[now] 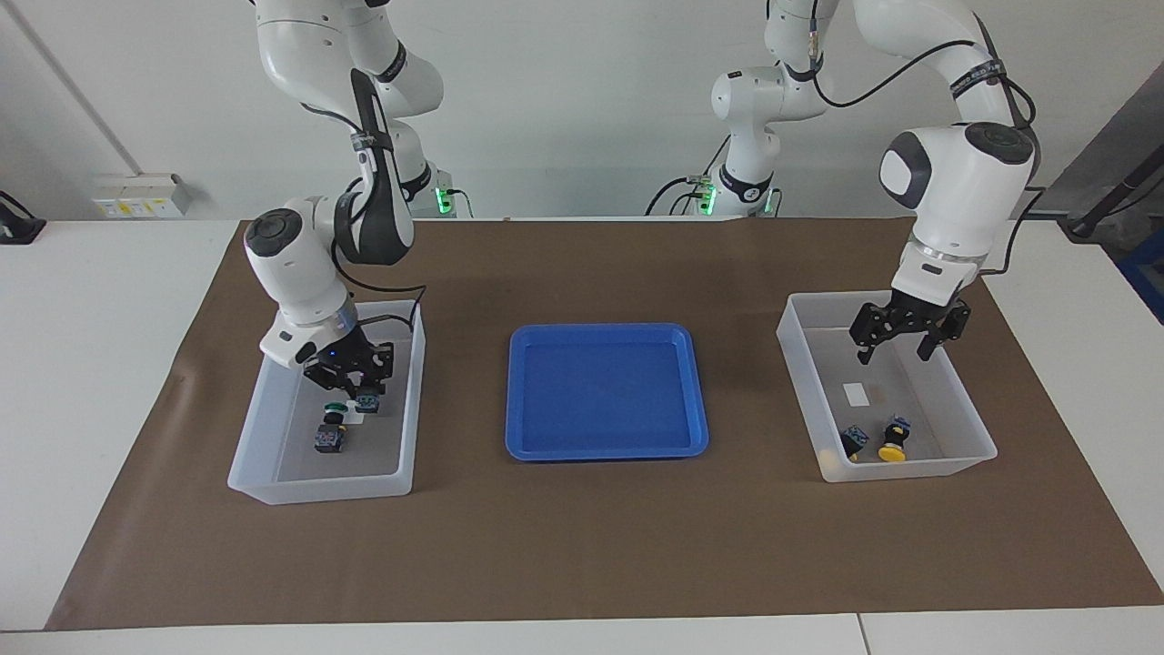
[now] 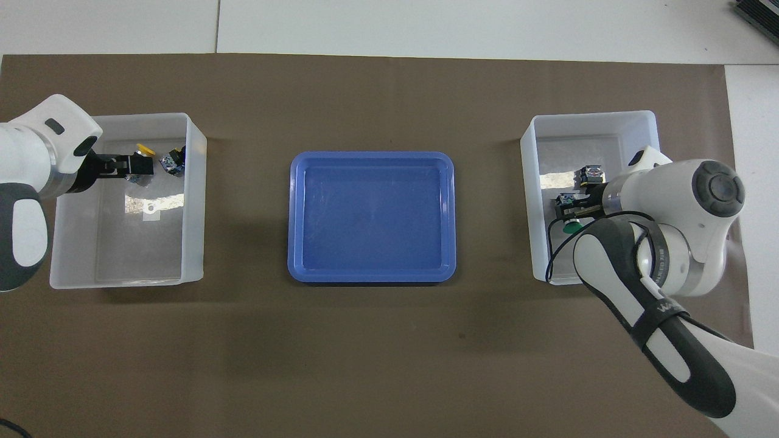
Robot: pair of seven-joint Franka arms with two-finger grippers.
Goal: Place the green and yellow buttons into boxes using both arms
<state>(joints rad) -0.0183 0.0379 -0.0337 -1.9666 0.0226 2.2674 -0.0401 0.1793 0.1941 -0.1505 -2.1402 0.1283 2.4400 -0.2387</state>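
Note:
Two translucent white tubs stand at the table's two ends. The tub at the right arm's end holds a green-capped button lying on its floor. My right gripper is low inside this tub, opening at a second green button, whose green cap shows in the overhead view. The tub at the left arm's end holds two yellow buttons at the end farther from the robots. My left gripper is open and empty above this tub.
A shallow blue tray lies with nothing in it at the middle of the brown mat, between the two tubs. The white tabletop surrounds the mat.

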